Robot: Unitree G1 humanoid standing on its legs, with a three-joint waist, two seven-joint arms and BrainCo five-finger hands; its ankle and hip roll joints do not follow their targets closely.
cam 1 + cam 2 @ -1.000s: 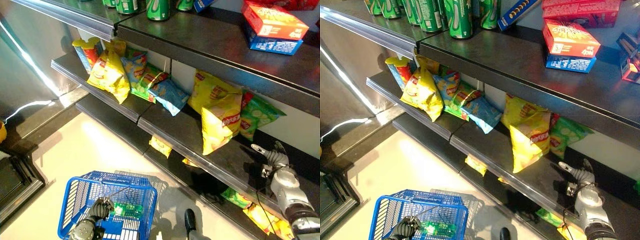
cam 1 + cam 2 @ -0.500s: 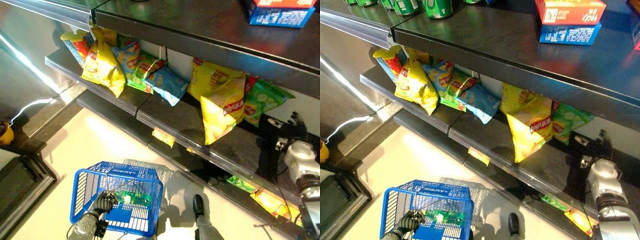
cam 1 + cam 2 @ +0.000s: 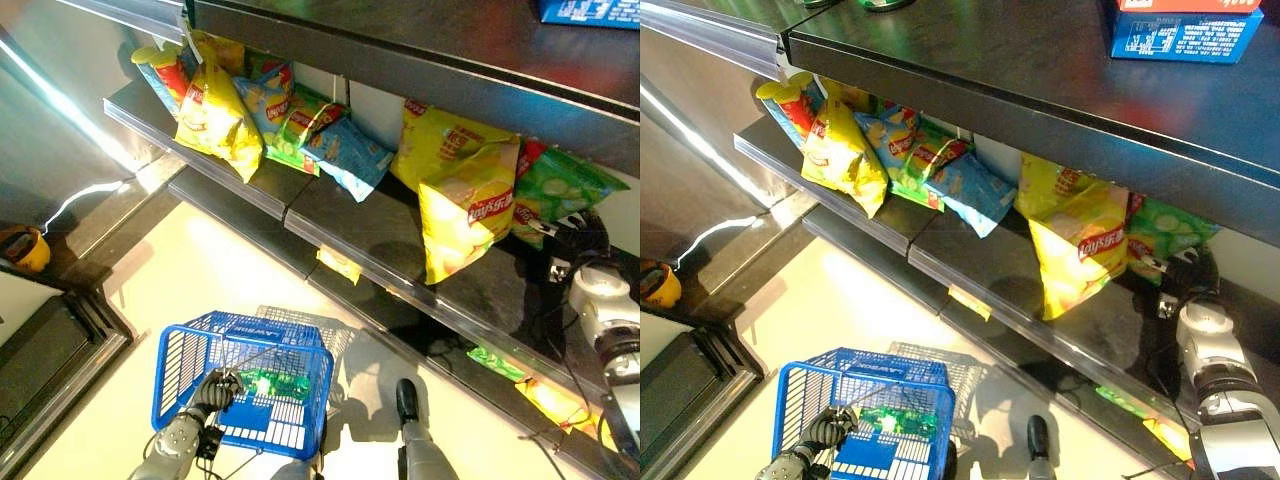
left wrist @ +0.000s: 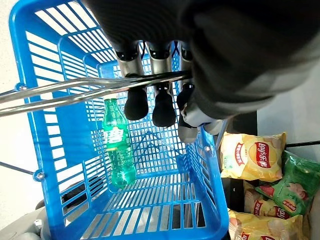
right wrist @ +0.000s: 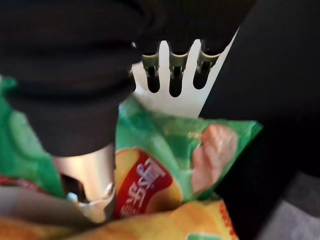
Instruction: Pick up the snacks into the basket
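Observation:
On the middle shelf a green chip bag (image 3: 560,185) leans behind a big yellow chip bag (image 3: 465,205). My right hand (image 3: 582,240) is at the green bag's lower right corner. In the right wrist view its fingers reach straight beyond the green bag's edge and the thumb (image 5: 90,180) reaches across the bag's front, open. Low down, my left hand (image 3: 215,390) is shut on the wire handle of the blue basket (image 3: 180,345). Its fingers (image 4: 155,100) curl round that handle. A green bottle (image 4: 117,145) lies inside the basket.
More chip bags crowd the shelf's left end, yellow (image 3: 215,120) and blue (image 3: 350,160). Other bags (image 3: 555,400) lie on the bottom shelf. The upper shelf (image 3: 1040,70) overhangs the snacks and bears a blue box (image 3: 1175,35). Light floor (image 3: 200,280) lies between the basket and the shelves.
The camera has shifted. My right hand has moved from the shelf's front in to the green chip bag. The left hand still holds the basket handle.

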